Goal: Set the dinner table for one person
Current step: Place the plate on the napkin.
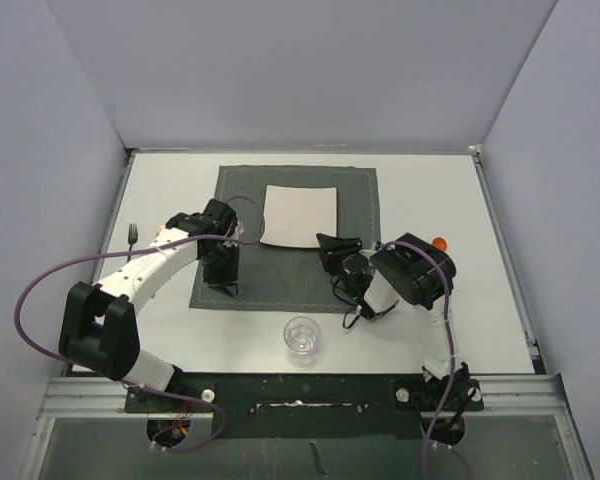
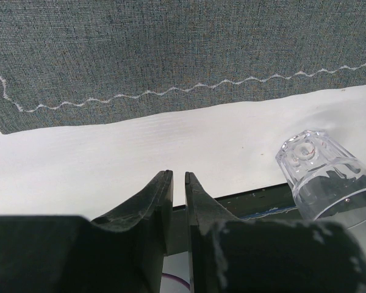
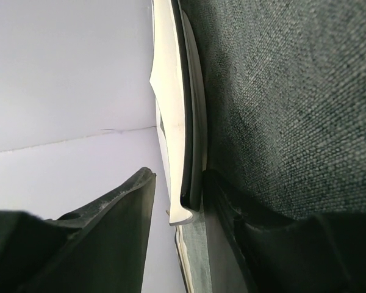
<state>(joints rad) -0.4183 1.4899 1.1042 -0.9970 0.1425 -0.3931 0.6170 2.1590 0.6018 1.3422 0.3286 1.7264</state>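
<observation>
Two end effectors sit over the grey placemat, which lies mid-frame on the white worktop, the broad surface filling the centre of the overhead view. The right end effector is open about the lower-right rim of the square plate, one finger tucked between rim and cloth, the other standing clear. The left end effector is all but closed on nothing, at the mat's lower-left. The step looks to be settling the plate (whether it lies quite flat I cannot tell). Best to draw back low and straight toward the lower right, so the tucked finger slides out without dragging the plate. Bare mat lies below the plate; the glass stands near the worktop's bottom edge, the fork by the left edge.
</observation>
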